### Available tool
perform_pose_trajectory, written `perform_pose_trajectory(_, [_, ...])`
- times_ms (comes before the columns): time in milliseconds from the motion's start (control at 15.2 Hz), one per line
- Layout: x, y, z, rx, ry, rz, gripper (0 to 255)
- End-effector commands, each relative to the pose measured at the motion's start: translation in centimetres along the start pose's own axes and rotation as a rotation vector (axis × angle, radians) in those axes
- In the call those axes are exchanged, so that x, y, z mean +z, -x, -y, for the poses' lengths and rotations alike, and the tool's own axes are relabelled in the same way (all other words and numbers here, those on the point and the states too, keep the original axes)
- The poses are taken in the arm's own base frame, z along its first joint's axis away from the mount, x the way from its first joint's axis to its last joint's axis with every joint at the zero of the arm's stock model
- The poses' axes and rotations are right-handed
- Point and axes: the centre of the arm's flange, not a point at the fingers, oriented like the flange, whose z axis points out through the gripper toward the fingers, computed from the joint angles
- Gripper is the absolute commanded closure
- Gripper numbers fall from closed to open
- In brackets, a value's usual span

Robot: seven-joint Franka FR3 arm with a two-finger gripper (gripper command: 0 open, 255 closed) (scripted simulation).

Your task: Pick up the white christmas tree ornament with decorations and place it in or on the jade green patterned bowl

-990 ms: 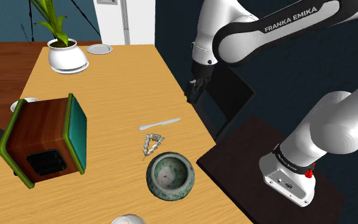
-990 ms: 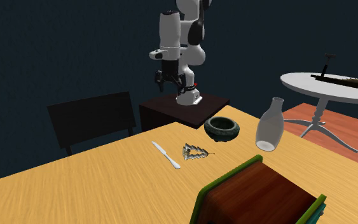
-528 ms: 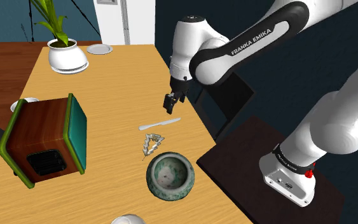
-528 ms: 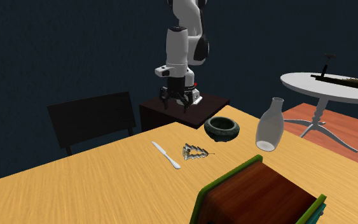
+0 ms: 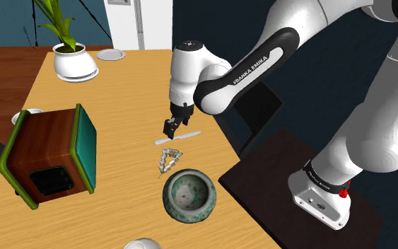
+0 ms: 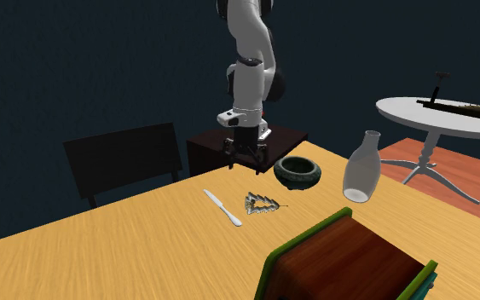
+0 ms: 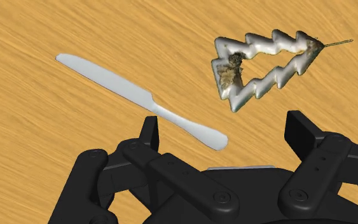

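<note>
The tree-shaped ornament [image 5: 167, 160] [image 6: 262, 204] [image 7: 263, 67] is a whitish outline with a small decoration inside and a wire hook, lying flat on the wooden table [image 5: 119, 99]. Close beside it stands the green patterned bowl [image 5: 189, 196] [image 6: 297, 171], which has nothing in it. My gripper [image 5: 169, 129] [image 6: 249, 162] [image 7: 227, 127] hangs open a little above the table, over the handle end of a white knife [image 5: 178, 137] [image 7: 139, 98]. The ornament lies just beyond one of the fingers [image 7: 304, 130], untouched.
A wooden box with green trim [image 5: 45, 152] [image 6: 349, 264] stands across the table from the ornament. A potted plant [image 5: 73, 62] and a small plate [image 5: 110, 54] sit at the far end. A clear bottle [image 6: 361, 168] stands near the bowl. A dark chair [image 6: 127, 158] is at the table's edge.
The arm has swung from beyond the table's edge to over the table and come down towards the knife and ornament. The fingers stay open; nothing on the table has moved.
</note>
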Motion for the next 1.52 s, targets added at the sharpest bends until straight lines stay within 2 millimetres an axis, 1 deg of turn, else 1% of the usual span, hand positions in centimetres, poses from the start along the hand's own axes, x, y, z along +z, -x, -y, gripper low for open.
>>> perform_pose_trajectory(0, [1.1,0.0,0.0,-0.001,0.0,-0.001,0])
perform_pose_trajectory(264, [3.0,0.0,0.0,-0.001,0.0,-0.001,0])
perform_pose_trajectory(726, [3.0,0.0,0.0,-0.001,0.0,-0.001,0])
perform_pose_trajectory(792, [3.0,0.0,0.0,-0.001,0.0,-0.001,255])
perform_pose_trajectory(1386, [3.0,0.0,0.0,-0.001,0.0,-0.001,255])
perform_pose_trajectory(1452, [3.0,0.0,0.0,-0.001,0.0,-0.001,0])
